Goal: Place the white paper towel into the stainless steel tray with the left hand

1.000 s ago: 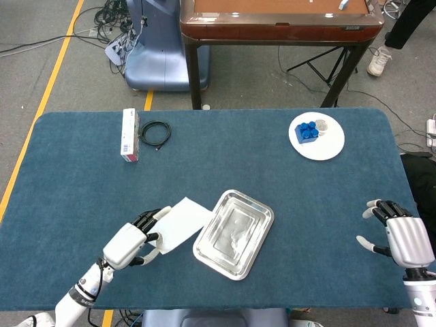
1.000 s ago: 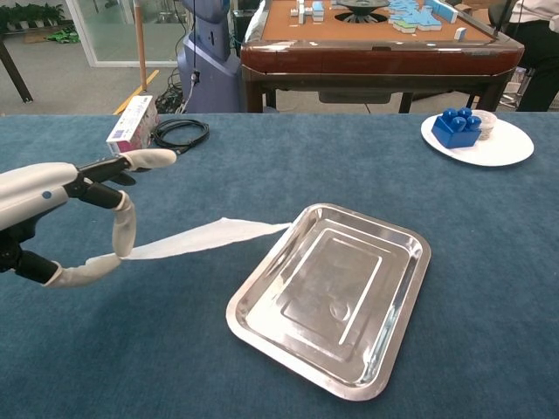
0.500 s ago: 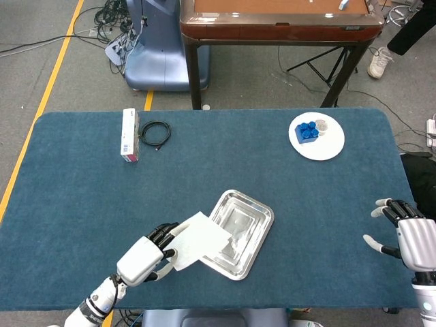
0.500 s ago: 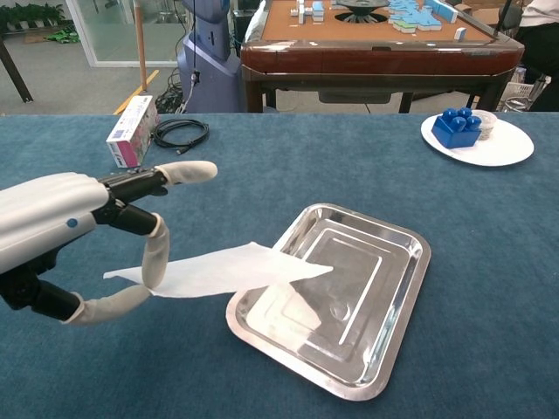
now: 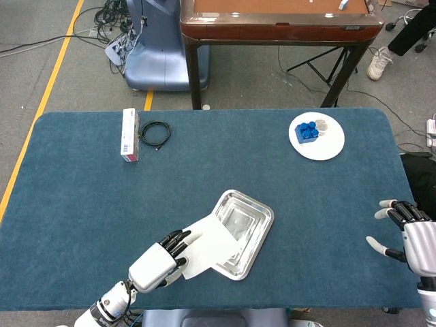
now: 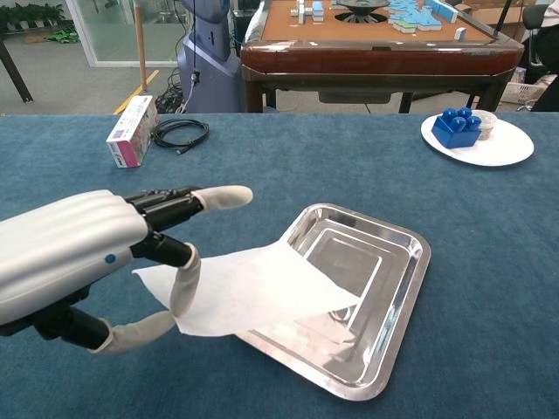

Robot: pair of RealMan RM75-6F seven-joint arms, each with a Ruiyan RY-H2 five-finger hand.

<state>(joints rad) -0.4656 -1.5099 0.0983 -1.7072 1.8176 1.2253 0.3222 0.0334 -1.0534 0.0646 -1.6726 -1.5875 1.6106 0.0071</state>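
- The left hand [image 6: 83, 253] hovers over the near edge of the table [image 5: 82, 197], left of centre. It pinches the white paper towel [image 6: 249, 292] by the towel's left side between thumb and a finger, the other fingers [image 6: 218, 198] stretched out toward the tray.
- In the head view the same left hand [image 5: 158, 264] sits just beside the tray's near-left corner, with the towel [image 5: 211, 246] fanning out from its fingertips.
- The towel hangs nearly flat, its right part spread over the near-left part of the stainless steel tray [image 6: 393, 288]; its left part juts past the tray rim over the blue cloth. Whether the sheet touches the tray floor cannot be told.
- The tray [image 5: 257, 216] lies a little askew near the middle of the near half of the table; its far-right part is uncovered.
- The right hand [image 5: 414, 235] is at the right edge of the table, near the near-right corner, fingers apart and holding nothing, well apart from the tray.
- A white plate [image 5: 332, 144] with a blue block [image 5: 306, 131] stands toward the far-right corner.
- A small box [image 5: 129, 134] and a coiled black cable [image 5: 154, 133] lie just beside each other toward the far-left corner.
- Bare blue cloth runs between the tray and these far things, and between the tray and the right hand.
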